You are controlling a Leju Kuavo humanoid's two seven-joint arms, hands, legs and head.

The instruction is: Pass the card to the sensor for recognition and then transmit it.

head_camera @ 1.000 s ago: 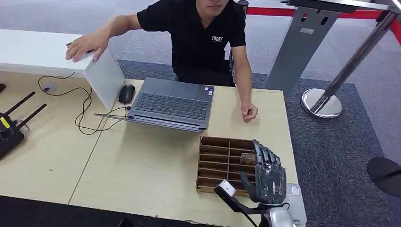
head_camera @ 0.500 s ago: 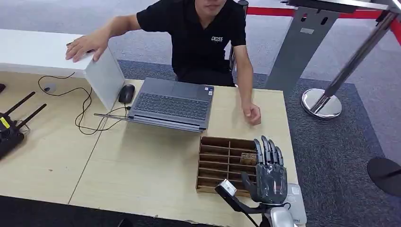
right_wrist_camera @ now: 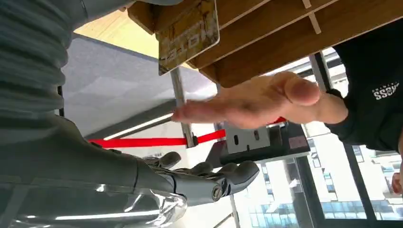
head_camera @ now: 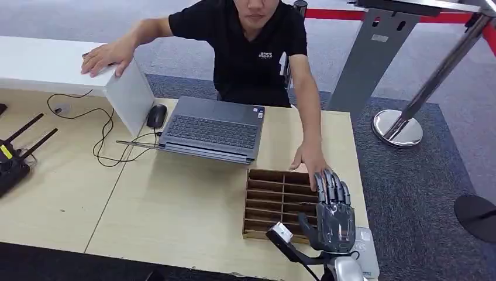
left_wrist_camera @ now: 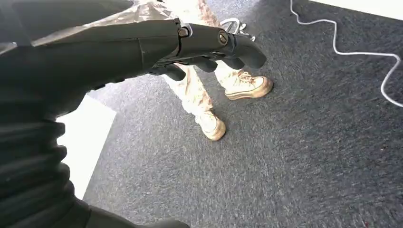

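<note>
The card (right_wrist_camera: pixel 189 33) (worn gold-brown, pale lettering) stands in a slot of the wooden divider tray (head_camera: pixel 275 202). Right hand (head_camera: pixel 333 215) hovers over the tray, fingers extended, holding nothing; a person's hand (head_camera: pixel 310 159) reaches beside it. Left hand (left_wrist_camera: pixel 190 45) hangs empty, fingers loosely curled.

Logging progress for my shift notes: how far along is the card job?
Nothing looks done yet. The card sits in the wooden slotted tray. The right hand hovers open over the tray beside a person's hand. Left: grasping the card, presenting it to the sensor, and passing it on.

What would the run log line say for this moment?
right hand: open above slotted box | card: in box | person's hand: at box | left hand: hanging
</note>
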